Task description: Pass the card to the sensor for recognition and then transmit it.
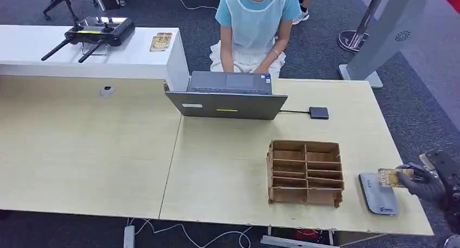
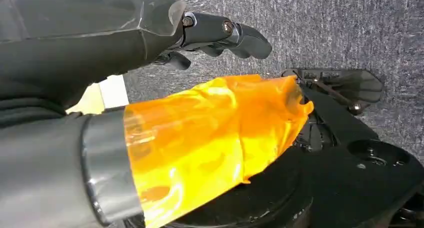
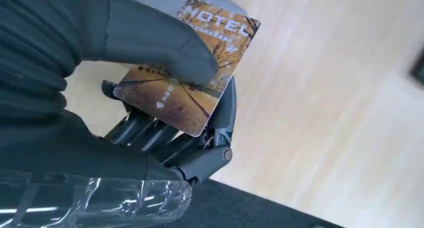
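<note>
The right hand [image 1: 426, 183] comes in over the right edge of the tabletop [image 1: 81, 150], near its front right corner, and holds the card [image 1: 391, 177]. In the right wrist view the thick thumb [image 3: 160, 48] presses on the printed face of the card [image 3: 187, 71], which reads "MOTEL" over an autumn scene, while the darker fingers [image 3: 200, 148] support it from beneath, so the card is pinched flat between them. From the head view the card sits above the far end of the sensor [image 1: 378, 194], a flat grey pad lying close to the right edge; whether the card touches the pad or hovers just over it I cannot tell, since the hand is small and partly cut off there.

Just beside the sensor, toward the middle of the tabletop, stands a brown cardboard organizer [image 1: 305, 172] split into open compartments. Further back, near the far edge, an open laptop [image 1: 228, 96] faces a seated person [image 1: 254, 25], and a small dark adapter [image 1: 319, 113] lies to its right on a cable. A white counter [image 1: 81, 55] at the far left carries a black controller [image 1: 97, 33] and a second card [image 1: 160, 42].

The left hand [image 2: 220, 36] hangs over grey carpet, its dark fingers curled loosely with nothing in them.
</note>
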You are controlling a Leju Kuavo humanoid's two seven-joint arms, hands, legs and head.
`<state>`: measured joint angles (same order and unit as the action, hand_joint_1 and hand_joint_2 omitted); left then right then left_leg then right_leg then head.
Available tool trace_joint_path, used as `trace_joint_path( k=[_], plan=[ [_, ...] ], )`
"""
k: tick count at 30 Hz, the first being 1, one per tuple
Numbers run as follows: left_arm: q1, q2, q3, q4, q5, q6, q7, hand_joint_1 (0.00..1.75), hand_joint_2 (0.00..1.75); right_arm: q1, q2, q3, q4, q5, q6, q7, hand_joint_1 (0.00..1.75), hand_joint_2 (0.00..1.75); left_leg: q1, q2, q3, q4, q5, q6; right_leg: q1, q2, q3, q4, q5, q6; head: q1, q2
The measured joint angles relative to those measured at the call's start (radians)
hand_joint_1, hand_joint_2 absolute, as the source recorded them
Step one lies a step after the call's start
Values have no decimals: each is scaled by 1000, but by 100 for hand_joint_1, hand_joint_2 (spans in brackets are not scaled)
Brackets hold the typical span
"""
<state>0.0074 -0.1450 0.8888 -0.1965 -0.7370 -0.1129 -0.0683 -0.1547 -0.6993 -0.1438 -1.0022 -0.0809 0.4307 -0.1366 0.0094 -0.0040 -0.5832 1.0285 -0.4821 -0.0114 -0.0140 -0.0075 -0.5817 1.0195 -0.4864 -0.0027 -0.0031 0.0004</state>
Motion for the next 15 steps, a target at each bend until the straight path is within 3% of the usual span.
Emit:
trace_joint_path(
  k=[4, 10, 15],
  plan=[
    [-3, 0, 5, 0, 3, -2, -8, 0, 0, -79, -14, 15, -38, 11, 0, 0, 175, 175, 0, 0, 0, 0, 0, 0, 0, 1, 1, 0, 0, 0, 0, 0],
    [-12, -1, 18, 0, 3, -6, -10, 0, 0, -256, -16, 103, -81, 93, -39, 11, 175, 175, 0, 0, 2, 0, 1, 0, 0, 0, 1, 1, 1, 0, 0, 0],
    [-12, -4, 26, 0, 3, -8, -10, 0, 0, -323, -16, 151, -97, 103, -54, 8, 175, 175, 0, -2, 0, 0, 1, 0, 0, -2, 1, 1, 0, 0, 0, 0]
  ],
)
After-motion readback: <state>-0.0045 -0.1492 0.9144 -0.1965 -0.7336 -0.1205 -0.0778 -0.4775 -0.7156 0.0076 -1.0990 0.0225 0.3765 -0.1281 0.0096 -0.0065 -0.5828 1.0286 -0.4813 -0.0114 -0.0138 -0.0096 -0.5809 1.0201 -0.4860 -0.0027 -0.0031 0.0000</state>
